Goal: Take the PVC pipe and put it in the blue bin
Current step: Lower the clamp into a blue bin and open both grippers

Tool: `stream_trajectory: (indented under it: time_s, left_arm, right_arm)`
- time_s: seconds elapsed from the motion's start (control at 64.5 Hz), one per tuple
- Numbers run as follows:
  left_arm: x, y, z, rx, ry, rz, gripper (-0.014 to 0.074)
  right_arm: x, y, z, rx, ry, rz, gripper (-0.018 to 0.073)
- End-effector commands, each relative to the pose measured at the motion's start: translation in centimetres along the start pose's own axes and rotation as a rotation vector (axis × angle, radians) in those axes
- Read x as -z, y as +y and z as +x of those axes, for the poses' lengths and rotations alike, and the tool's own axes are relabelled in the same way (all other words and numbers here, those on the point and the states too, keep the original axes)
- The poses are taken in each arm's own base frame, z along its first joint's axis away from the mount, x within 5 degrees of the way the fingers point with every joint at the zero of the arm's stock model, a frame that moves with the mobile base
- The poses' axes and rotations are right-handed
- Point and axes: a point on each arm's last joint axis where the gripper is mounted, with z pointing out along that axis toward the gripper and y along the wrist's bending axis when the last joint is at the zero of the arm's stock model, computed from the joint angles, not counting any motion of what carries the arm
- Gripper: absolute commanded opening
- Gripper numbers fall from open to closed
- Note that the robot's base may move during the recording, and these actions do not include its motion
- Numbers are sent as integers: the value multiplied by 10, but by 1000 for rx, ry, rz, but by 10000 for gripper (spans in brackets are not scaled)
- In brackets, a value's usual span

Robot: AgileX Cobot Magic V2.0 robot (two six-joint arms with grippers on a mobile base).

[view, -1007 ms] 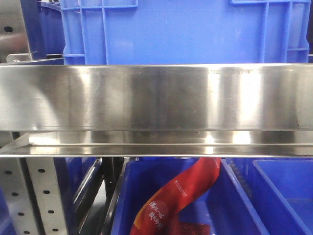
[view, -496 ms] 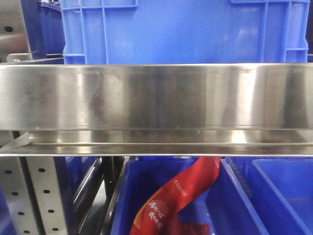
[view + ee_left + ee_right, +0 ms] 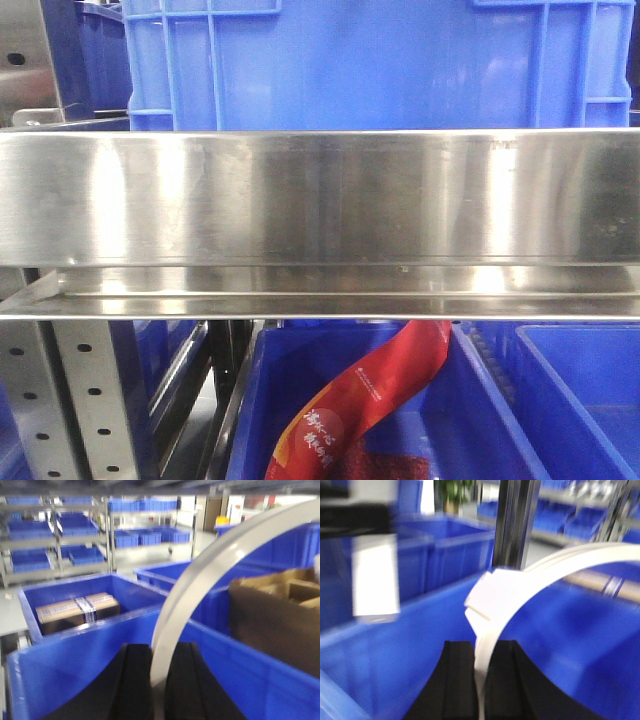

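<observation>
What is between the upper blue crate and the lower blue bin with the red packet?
A stainless steel shelf rail crosses between the blue crate and the blue bin holding the red packet; the front view shows it.

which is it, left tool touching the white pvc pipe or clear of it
Touching. The left wrist view shows the curved PVC pipe running down between the left tool's black fingers, with no gap visible on either side.
</observation>
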Motion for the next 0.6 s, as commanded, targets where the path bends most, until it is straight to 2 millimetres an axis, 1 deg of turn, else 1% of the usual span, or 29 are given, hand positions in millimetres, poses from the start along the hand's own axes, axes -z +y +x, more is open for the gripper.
stream_trajectory:
  time_s: [0.0,0.077,0.17,0.201,0.263,0.31,0.325,0.356,0.372,0.403,0.465,0.511,0.589]
  left_arm:
    - [-18,0,10,8,26,2,-111]
    - [-27,0,18,34,50,6,-111]
    - [-30,0,21,41,59,7,-111]
    - [-30,0,22,41,59,7,-110]
    - [-30,0,22,41,61,7,-95]
    - [-30,0,22,41,68,9,-54]
    - [-30,0,23,41,73,10,-39]
    - [-30,0,24,41,83,12,-6]
    - [-30,-1,24,41,89,14,11]
    - [-30,-1,25,41,101,17,50]
    - [-30,-1,27,41,120,21,143]
    - [-29,-1,27,41,124,22,210]
    - [-29,-1,28,41,126,23,287]
  right_arm:
    - [-11,0,7,5,47,-7,-155]
    - [-13,1,10,4,70,-10,-155]
    - [-13,0,5,4,27,-2,-145]
    - [-13,0,5,5,17,0,-123]
    - [-13,0,4,5,10,2,-45]
    - [-14,0,6,4,24,0,31]
    - [-14,0,6,2,23,-1,75]
    - [-15,0,6,-6,27,-4,135]
    - [-15,0,6,-9,27,-4,149]
    - [-15,0,6,-23,26,-8,218]
    - [-15,1,5,-44,14,-11,306]
    - [-15,1,5,-53,8,-12,330]
    - [-15,1,4,-55,4,-11,330]
